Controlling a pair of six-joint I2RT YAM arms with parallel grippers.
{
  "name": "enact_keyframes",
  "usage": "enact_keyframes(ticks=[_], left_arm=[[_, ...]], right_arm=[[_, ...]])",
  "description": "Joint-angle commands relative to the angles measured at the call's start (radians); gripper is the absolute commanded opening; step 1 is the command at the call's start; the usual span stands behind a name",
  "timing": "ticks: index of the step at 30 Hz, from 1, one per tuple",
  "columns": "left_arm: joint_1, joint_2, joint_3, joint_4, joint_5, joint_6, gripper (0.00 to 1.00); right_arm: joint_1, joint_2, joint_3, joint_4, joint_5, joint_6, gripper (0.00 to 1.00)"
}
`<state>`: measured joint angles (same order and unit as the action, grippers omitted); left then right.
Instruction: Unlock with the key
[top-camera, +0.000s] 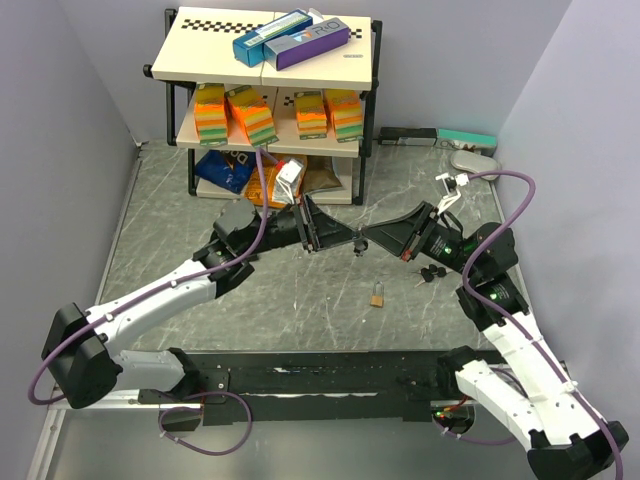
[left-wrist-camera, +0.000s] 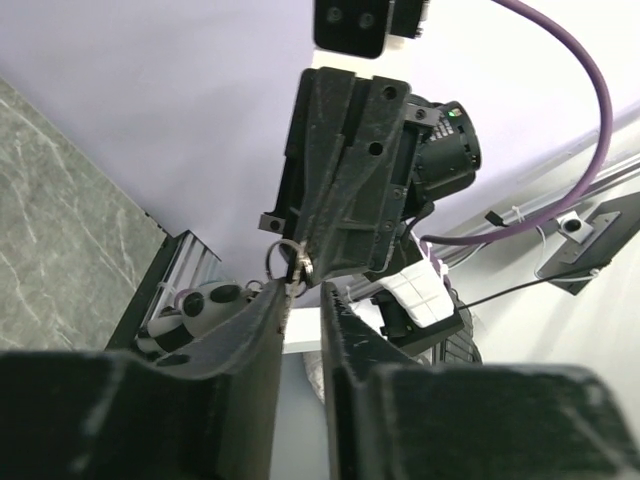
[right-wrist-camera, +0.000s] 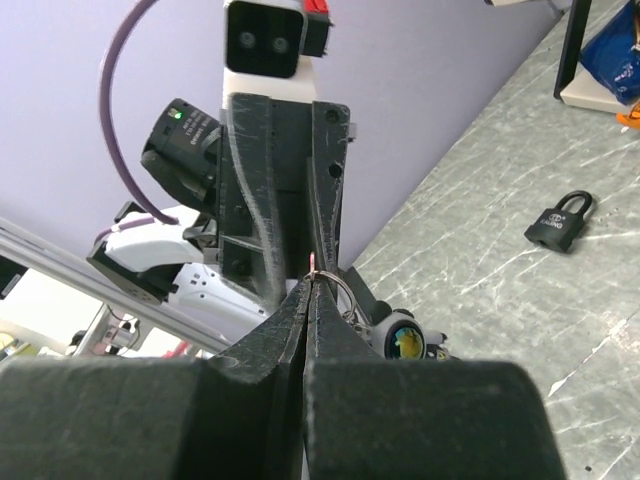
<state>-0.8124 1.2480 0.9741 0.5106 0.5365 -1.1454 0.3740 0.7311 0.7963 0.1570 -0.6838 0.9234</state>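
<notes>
My two grippers meet tip to tip in the air over the middle of the table. My right gripper (top-camera: 374, 240) (right-wrist-camera: 312, 285) is shut on the small key (top-camera: 358, 243) (right-wrist-camera: 315, 268), and the key ring (right-wrist-camera: 340, 290) hangs beside its tips. My left gripper (top-camera: 343, 238) (left-wrist-camera: 305, 300) faces it with its jaws a little apart. The key and ring (left-wrist-camera: 290, 265) sit at the tip of its left finger, not clamped. A small padlock (top-camera: 378, 296) lies on the table below and in front of the grippers. It looks brass-coloured in the top view.
Small dark items (top-camera: 432, 272) lie on the table under the right arm. A shelf rack (top-camera: 268, 110) with sponges and boxes stands at the back, with bags beneath it. A grey object (top-camera: 472, 160) lies at the back right. Walls close in on both sides.
</notes>
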Motion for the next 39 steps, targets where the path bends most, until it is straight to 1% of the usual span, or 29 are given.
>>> enact_keyframes(ticks=[1,2,4,5,8,14,16,17,18,19,21,22,24,25,26,27,28,29,30,31,32,34,36,37,39], left_arm=[[-0.008,-0.032,-0.008,0.054,-0.006,0.001,0.21],[-0.008,-0.033,-0.008,0.052,-0.01,0.001,0.17],[-0.01,-0.036,-0.008,0.045,-0.013,0.001,0.12],[-0.01,-0.036,-0.008,0.04,-0.015,0.003,0.08],[-0.01,-0.035,-0.008,0.029,-0.018,0.006,0.01],[-0.011,-0.048,-0.005,-0.02,-0.014,0.05,0.01],[-0.008,-0.048,0.021,-0.061,0.008,0.081,0.01],[-0.007,-0.047,0.031,-0.119,0.016,0.111,0.01],[-0.005,-0.047,0.038,-0.139,0.038,0.124,0.01],[-0.002,-0.047,0.05,-0.156,0.058,0.133,0.01],[0.01,-0.041,0.06,-0.202,0.123,0.156,0.01],[0.015,-0.039,0.067,-0.217,0.144,0.165,0.01],[0.03,-0.035,0.078,-0.271,0.196,0.191,0.01],[0.033,-0.032,0.092,-0.286,0.253,0.199,0.01],[0.036,-0.025,0.101,-0.312,0.285,0.225,0.01],[0.036,-0.016,0.113,-0.375,0.311,0.243,0.01],[0.036,-0.007,0.142,-0.414,0.365,0.266,0.01],[0.036,-0.002,0.155,-0.446,0.388,0.304,0.01],[0.036,0.007,0.167,-0.477,0.405,0.324,0.01],[0.036,0.011,0.19,-0.539,0.425,0.343,0.01],[0.036,0.014,0.199,-0.556,0.454,0.37,0.01],[0.036,0.031,0.222,-0.608,0.485,0.404,0.01],[0.036,0.056,0.241,-0.652,0.526,0.432,0.01],[0.036,0.065,0.264,-0.705,0.536,0.464,0.01],[0.036,0.088,0.297,-0.745,0.554,0.493,0.01]], right_arm=[[-0.006,0.002,0.003,0.041,-0.023,0.012,0.0],[-0.006,0.002,0.004,0.039,-0.026,0.011,0.0],[-0.006,0.002,0.004,0.035,-0.028,0.012,0.0],[-0.006,0.002,0.004,0.033,-0.029,0.011,0.0],[-0.006,0.002,0.006,0.024,-0.034,0.008,0.0],[-0.007,0.01,0.024,-0.023,-0.063,-0.017,0.0],[-0.01,0.011,0.043,-0.056,-0.074,-0.044,0.0],[-0.018,0.011,0.047,-0.08,-0.08,-0.052,0.01],[-0.024,0.01,0.052,-0.089,-0.101,-0.066,0.04],[-0.032,0.01,0.063,-0.099,-0.112,-0.075,0.13],[-0.061,0.004,0.072,-0.132,-0.155,-0.093,0.24],[-0.075,0.005,0.078,-0.139,-0.178,-0.097,0.37],[-0.118,0.004,0.084,-0.146,-0.221,-0.109,0.49],[-0.127,0.007,0.096,-0.152,-0.277,-0.118,0.57],[-0.133,0.011,0.107,-0.154,-0.302,-0.133,0.6],[-0.135,0.028,0.122,-0.233,-0.327,-0.187,0.61],[-0.136,0.042,0.162,-0.273,-0.365,-0.22,0.62],[-0.135,0.056,0.184,-0.321,-0.393,-0.251,0.61],[-0.133,0.083,0.201,-0.358,-0.417,-0.309,0.58],[-0.132,0.096,0.231,-0.423,-0.44,-0.331,0.52],[-0.13,0.108,0.244,-0.451,-0.486,-0.351,0.49],[-0.119,0.132,0.27,-0.514,-0.519,-0.399,0.45],[-0.103,0.146,0.276,-0.53,-0.545,-0.412,0.41],[-0.095,0.148,0.277,-0.528,-0.553,-0.41,0.37],[-0.06,0.16,0.277,-0.537,-0.556,-0.416,0.35]])
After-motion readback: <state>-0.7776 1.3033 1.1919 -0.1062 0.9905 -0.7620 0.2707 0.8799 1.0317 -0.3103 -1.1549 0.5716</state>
